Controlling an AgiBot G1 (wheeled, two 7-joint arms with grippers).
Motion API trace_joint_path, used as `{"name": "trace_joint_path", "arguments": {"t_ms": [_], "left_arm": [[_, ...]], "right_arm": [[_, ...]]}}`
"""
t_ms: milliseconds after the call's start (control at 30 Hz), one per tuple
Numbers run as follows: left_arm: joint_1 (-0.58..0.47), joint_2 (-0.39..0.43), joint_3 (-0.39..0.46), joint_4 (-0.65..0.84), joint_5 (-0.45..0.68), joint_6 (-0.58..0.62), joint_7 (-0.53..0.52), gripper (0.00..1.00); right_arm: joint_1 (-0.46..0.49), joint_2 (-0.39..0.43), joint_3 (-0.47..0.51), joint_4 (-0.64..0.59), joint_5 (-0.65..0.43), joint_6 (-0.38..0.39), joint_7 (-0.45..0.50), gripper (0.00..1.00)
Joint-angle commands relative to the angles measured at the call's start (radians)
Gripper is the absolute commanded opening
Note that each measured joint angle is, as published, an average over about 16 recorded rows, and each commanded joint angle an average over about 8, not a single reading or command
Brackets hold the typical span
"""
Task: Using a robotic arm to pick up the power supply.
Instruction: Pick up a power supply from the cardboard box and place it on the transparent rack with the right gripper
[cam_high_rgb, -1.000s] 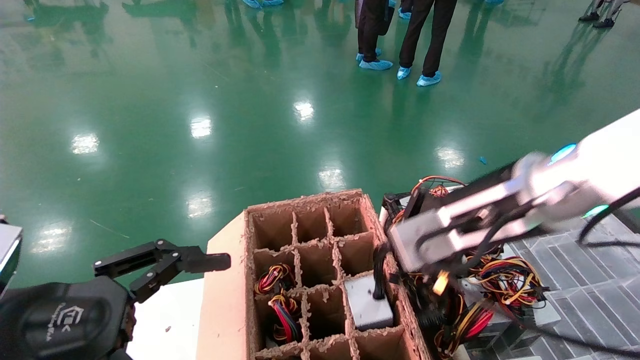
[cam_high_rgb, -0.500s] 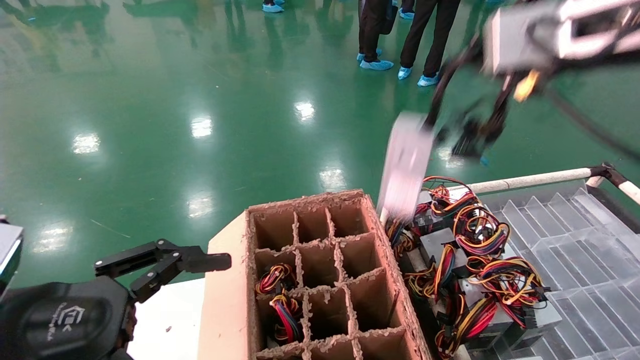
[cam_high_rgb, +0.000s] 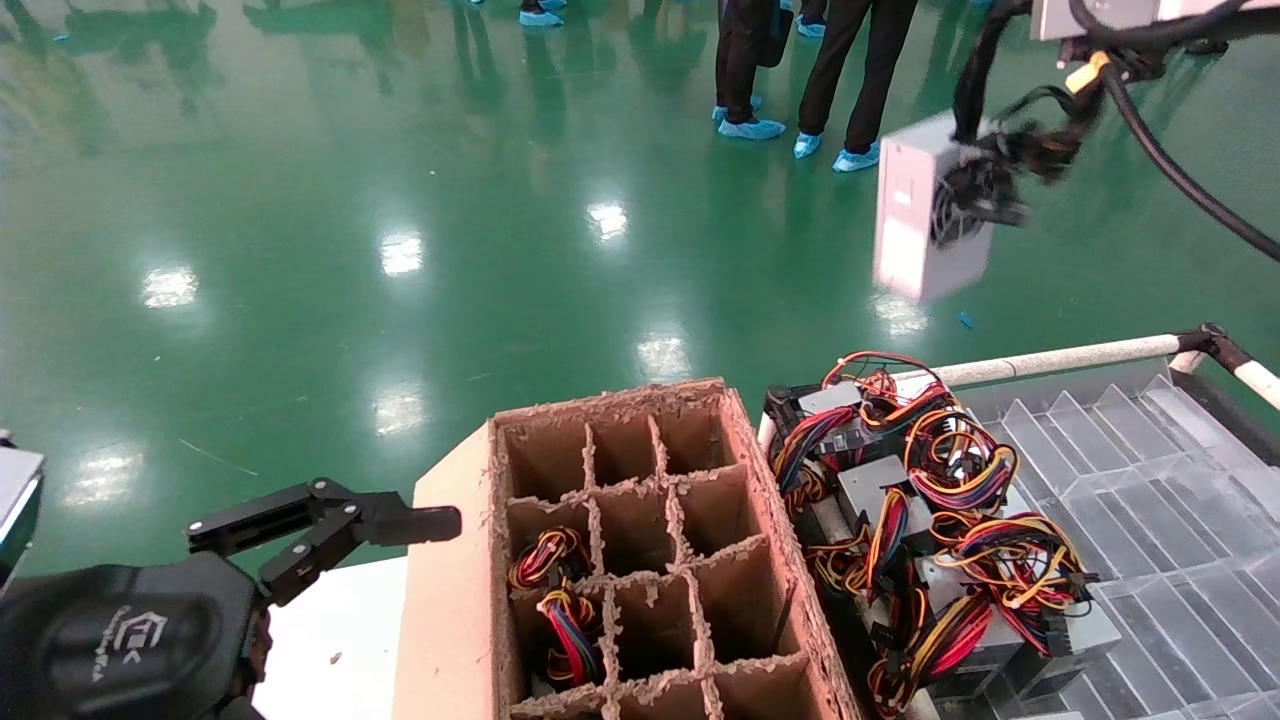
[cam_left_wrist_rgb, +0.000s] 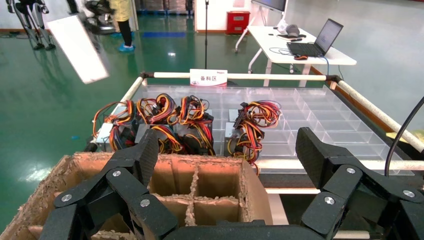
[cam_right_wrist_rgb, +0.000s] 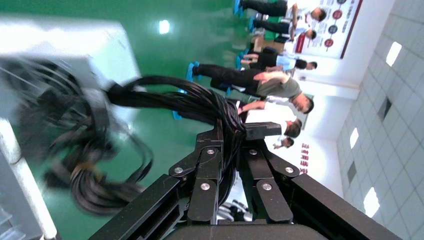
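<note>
Power supply (cam_high_rgb: 925, 220) now hangs in the upper right of the head view, high above the green floor, dangling by its black cable bundle (cam_right_wrist_rgb: 190, 102) from the right end effector (cam_right_wrist_rgb: 235, 132). A second ago it sat in a cell on the right side of the cardboard box (cam_high_rgb: 640, 560); half a second ago it was swinging just above the box's far right corner. That cell is now bare, and the grey box has risen well clear of the cardboard and of the heap of other supplies with red and yellow wires (cam_high_rgb: 930, 520) lying on the clear ribbed tray (cam_high_rgb: 1150, 480) at lower right.

In the right wrist view the right end effector's fingers are clamped together on the cable bundle, not on the metal casing, so the box swings freely below; its outline is smeared, which suggests it is swaying. The pick itself looks done, though I judge a hold by cables alone to be a loose one.

The left end effector (cam_high_rgb: 330, 525) sits parked at the lower left of the head view, unmoved across the second, its fingers spread apart and holding nothing.
</note>
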Motion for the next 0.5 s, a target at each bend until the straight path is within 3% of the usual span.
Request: {"name": "trace_joint_path", "arguments": {"t_ms": [33, 500], "left_arm": [[0.0, 0.0, 0.0, 0.0, 0.0, 0.0, 0.0, 1.0], [0.0, 0.0, 0.0, 0.0, 0.0, 0.0, 0.0, 1.0]], "right_arm": [[-0.004, -0.005, -0.003, -0.035, -0.016, 0.025, -0.021, 0.0], [-0.028, 0.019, -0.053, -0.167, -0.025, 0.09, -0.328, 0.0]]}}
